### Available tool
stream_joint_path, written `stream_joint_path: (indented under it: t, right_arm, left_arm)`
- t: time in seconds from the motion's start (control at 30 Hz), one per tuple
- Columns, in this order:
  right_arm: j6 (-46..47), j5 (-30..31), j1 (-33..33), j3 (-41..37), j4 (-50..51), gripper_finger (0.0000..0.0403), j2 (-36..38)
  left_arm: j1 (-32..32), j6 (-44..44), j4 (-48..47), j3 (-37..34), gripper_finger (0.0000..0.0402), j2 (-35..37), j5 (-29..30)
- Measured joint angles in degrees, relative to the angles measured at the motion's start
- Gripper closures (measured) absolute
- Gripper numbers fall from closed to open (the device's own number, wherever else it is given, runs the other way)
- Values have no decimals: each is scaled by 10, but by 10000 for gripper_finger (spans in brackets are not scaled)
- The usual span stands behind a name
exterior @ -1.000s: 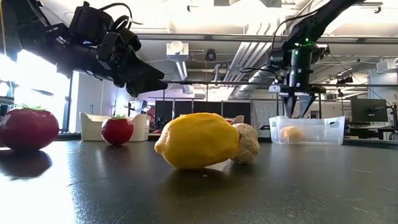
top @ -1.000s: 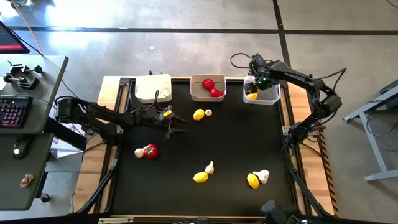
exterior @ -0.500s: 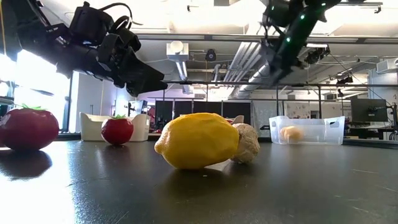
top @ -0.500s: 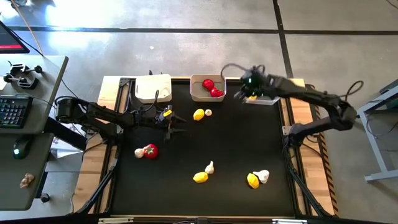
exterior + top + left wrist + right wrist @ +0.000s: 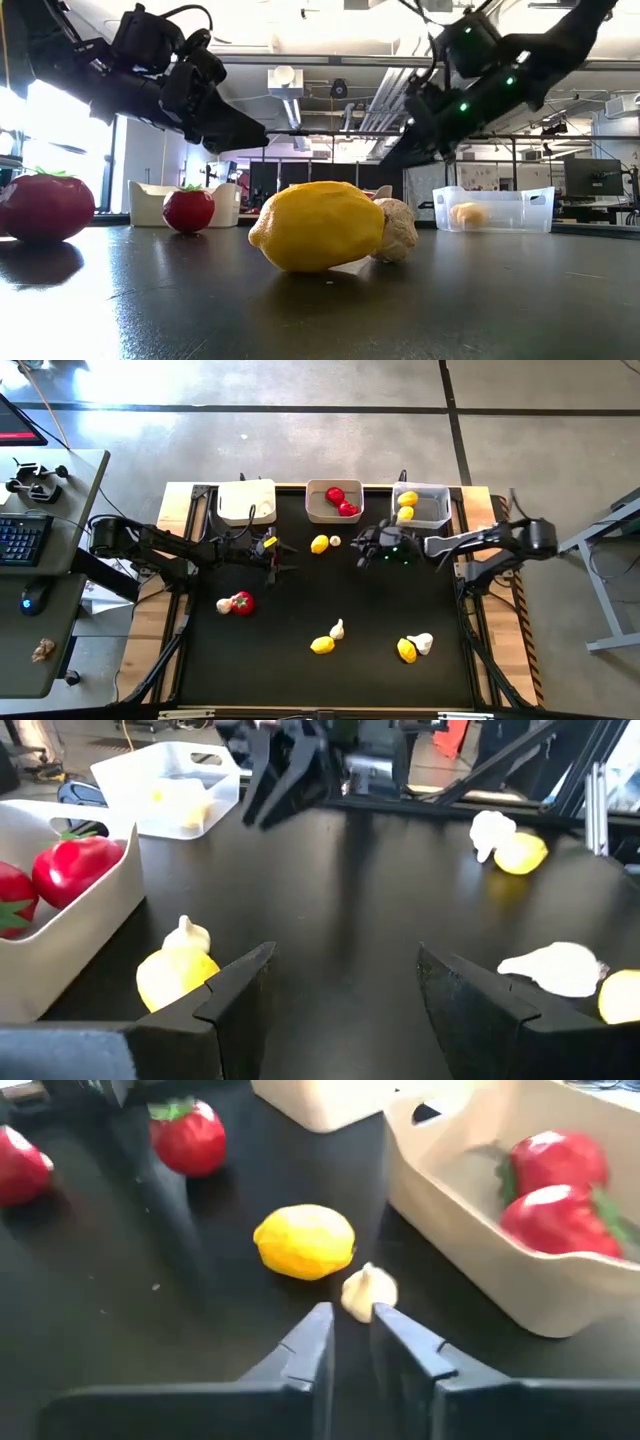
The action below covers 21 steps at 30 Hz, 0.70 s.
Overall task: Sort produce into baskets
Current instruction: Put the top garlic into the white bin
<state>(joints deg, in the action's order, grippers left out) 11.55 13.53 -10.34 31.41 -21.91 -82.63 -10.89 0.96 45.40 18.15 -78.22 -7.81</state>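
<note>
My right gripper (image 5: 361,551) (image 5: 350,1315) hangs above the mat with only a narrow gap between its fingers. It points at a small white garlic bulb (image 5: 369,1292) (image 5: 335,541) that lies beside a yellow lemon (image 5: 304,1240) (image 5: 320,544). My left gripper (image 5: 287,560) (image 5: 345,960) is open and empty, left of that pair. The white basket (image 5: 247,501), the greyish basket (image 5: 318,510) with two tomatoes (image 5: 341,502) and the clear basket (image 5: 432,512) with two lemons (image 5: 406,506) stand along the far edge.
On the black mat lie a tomato (image 5: 242,602) with a garlic bulb (image 5: 224,605) at the left, a lemon (image 5: 321,645) with a garlic bulb (image 5: 338,628) near the middle, and a lemon (image 5: 406,651) with a garlic bulb (image 5: 421,643) at the near right.
My right gripper has left the clear basket and swung toward the table's left and near side, coming down toward the lemon and garlic bulb at the far middle. It now points left instead of down.
</note>
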Motion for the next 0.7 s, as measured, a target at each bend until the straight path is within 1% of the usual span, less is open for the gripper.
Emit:
stream_joint_path:
  t: [0.13, 0.23, 0.37, 0.5, 0.7]
  right_arm:
    - [-1, 12, 3, 39, -6, 290, -72]
    - [-20, 14, 1, 80, -6, 259, -118]
    - [-40, 14, -8, 128, 15, 230, -155]
    - [-45, 22, -26, 163, 62, 225, -174]
    - [-41, 6, -43, 173, 66, 239, -197]
  left_arm:
    - [-4, -26, 5, 0, 177, 0, 0]
    - [-6, -27, 9, 0, 177, 0, 0]
    - [-8, -28, 9, 0, 177, 0, -1]
    - [-8, -27, 8, 0, 177, 0, -2]
    - [-8, -31, 8, 0, 177, 0, -2]
